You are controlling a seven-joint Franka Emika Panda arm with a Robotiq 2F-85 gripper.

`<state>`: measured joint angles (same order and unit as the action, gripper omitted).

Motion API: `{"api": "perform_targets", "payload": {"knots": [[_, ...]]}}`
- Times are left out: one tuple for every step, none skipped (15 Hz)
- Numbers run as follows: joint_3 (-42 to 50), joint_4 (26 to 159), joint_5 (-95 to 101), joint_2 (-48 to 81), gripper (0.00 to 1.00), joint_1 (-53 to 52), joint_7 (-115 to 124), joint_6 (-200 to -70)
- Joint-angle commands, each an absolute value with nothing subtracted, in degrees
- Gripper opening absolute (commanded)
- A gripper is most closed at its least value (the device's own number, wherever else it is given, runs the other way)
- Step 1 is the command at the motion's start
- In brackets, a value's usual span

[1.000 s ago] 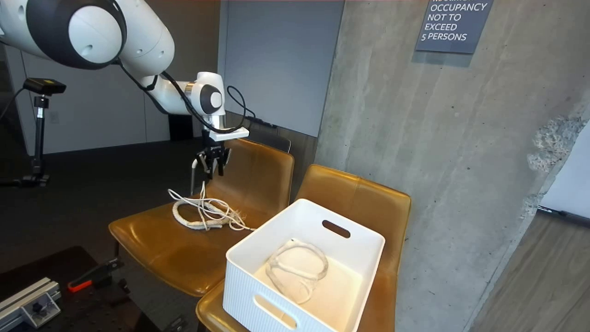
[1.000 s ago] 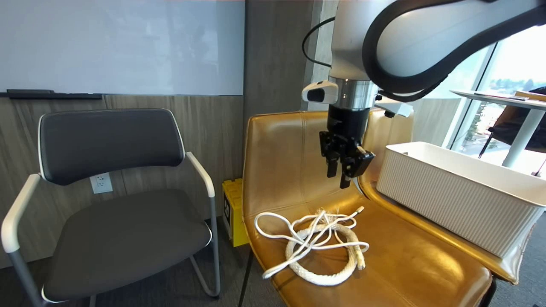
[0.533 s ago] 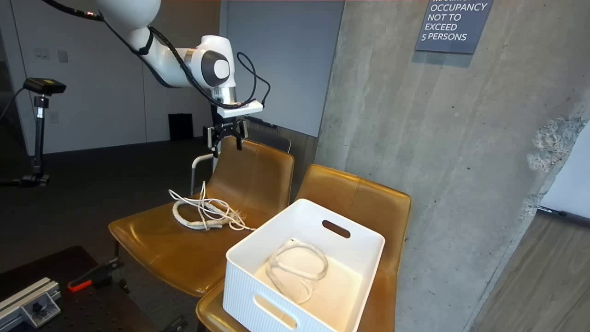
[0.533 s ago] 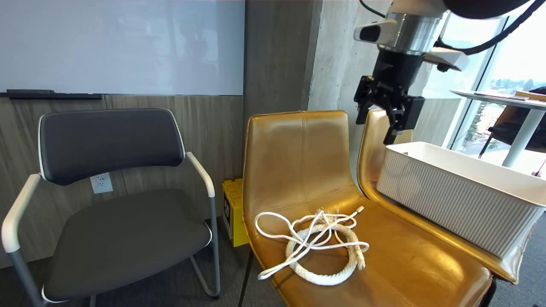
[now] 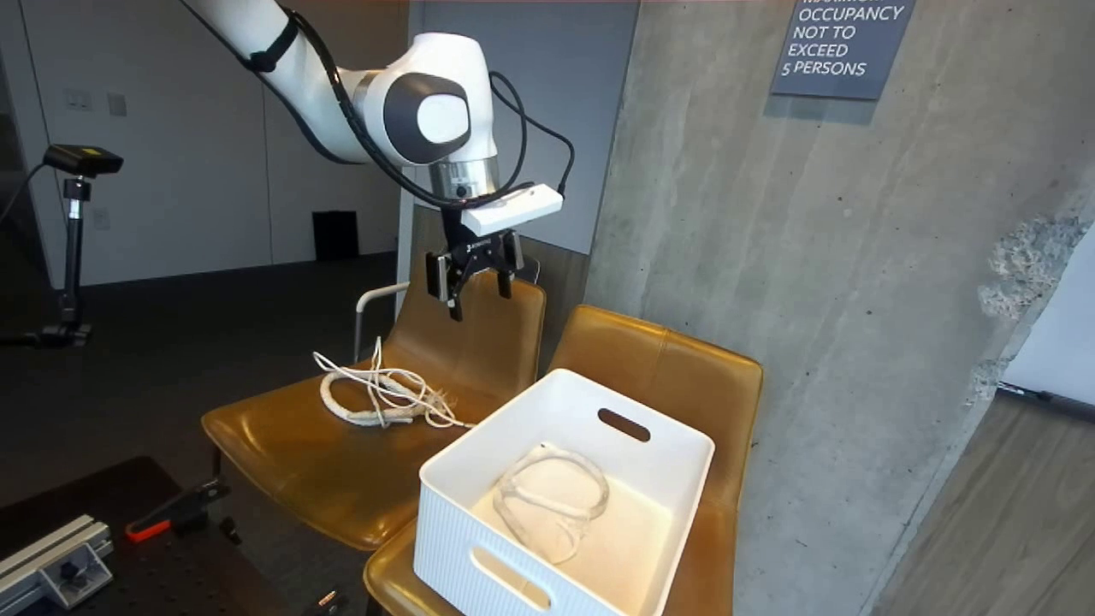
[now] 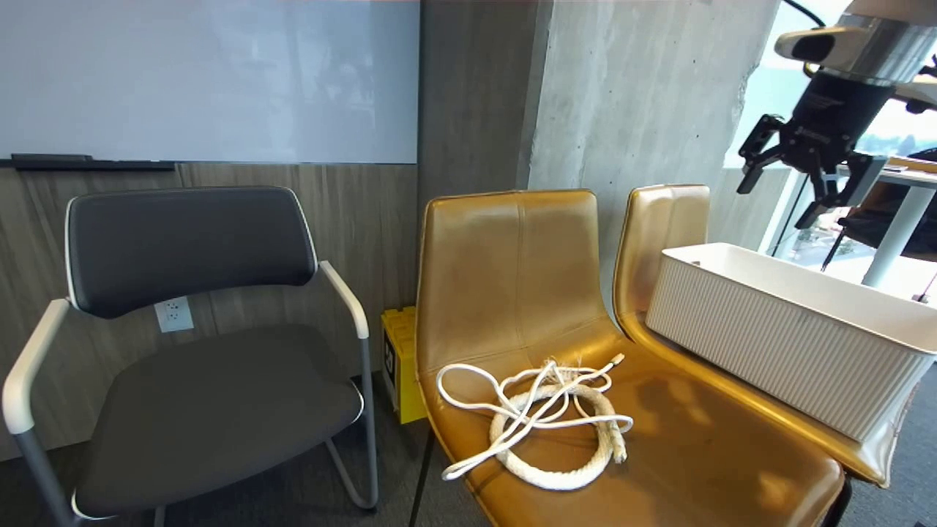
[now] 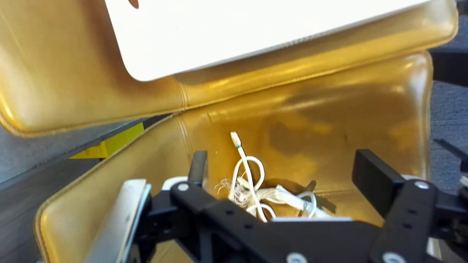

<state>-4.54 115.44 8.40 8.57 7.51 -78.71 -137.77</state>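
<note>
My gripper [image 5: 481, 299] hangs in the air with its jaws spread wide and nothing between them. In both exterior views it is well above the seats; in an exterior view the gripper [image 6: 778, 197] appears above the bin's far end. A coil of thick off-white rope [image 6: 549, 479] lies on a tan chair seat, with a thinner white cord [image 6: 468, 466] tangled over it. Through the jaws in the wrist view, the cord's tip [image 7: 236, 140] and part of the rope show far below; the gripper body hides the rest. No rope touches the fingers [image 7: 378, 179].
A white ribbed bin [image 6: 768, 344] stands on the adjoining tan chair, with a pale rope loop [image 5: 604, 496] inside. A grey armchair [image 6: 219, 410], a yellow box [image 6: 402, 366], a concrete wall [image 5: 813, 299] and a camera stand [image 5: 73, 248] are around.
My gripper has risen from above the rope and swung towards the bin's side. Its jaws have spread from partly closed to wide. The rope stays on the seat, nearly unmoved.
</note>
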Motion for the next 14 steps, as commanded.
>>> {"api": "perform_targets", "payload": {"knots": [[-3.87, 116.96, 3.51, 6.84, 1.0, 15.05, -94.16, -139.58], [-3.69, 115.42, 2.62, 7.94, 1.0, 17.42, -98.5, -139.34], [-5.11, 112.8, 1.21, 9.18, 1.0, 20.49, -102.92, -138.02], [-6.35, 110.22, -0.15, 10.46, 1.0, 23.31, -107.33, -136.89], [-7.43, 107.27, -2.01, 11.9, 1.0, 25.74, -111.8, -135.59], [-8.0, 104.13, -4.28, 13.28, 1.0, 27.63, -116.26, -134.02], [-7.36, 100.38, -7.59, 14.21, 1.0, 28.48, -120.72, -130.55], [-2.06, 96.92, -10.95, 14.85, 1.0, 24.62, -123.74, -126.11], [-1.09, 93.34, -12.07, 15.55, 1.0, 24.91, -124.32, -121.1], [0.35, 90.67, -13.18, 16.41, 1.0, 24.98, -125.19, -116.92], [1.34, 97.43, -11.31, 13.82, 1.0, 22.91, -122.85, -123.53], [2.13, 94.72, -12.21, 14.4, 1.0, 23.15, -123.88, -120.17], [2.52, 93.11, -12.57, 14.81, 1.0, 23.32, -124.32, -118.54], [2.62, 92.33, -12.65, 15.15, 1.0, 23.38, -124.4, -117.88]]}}
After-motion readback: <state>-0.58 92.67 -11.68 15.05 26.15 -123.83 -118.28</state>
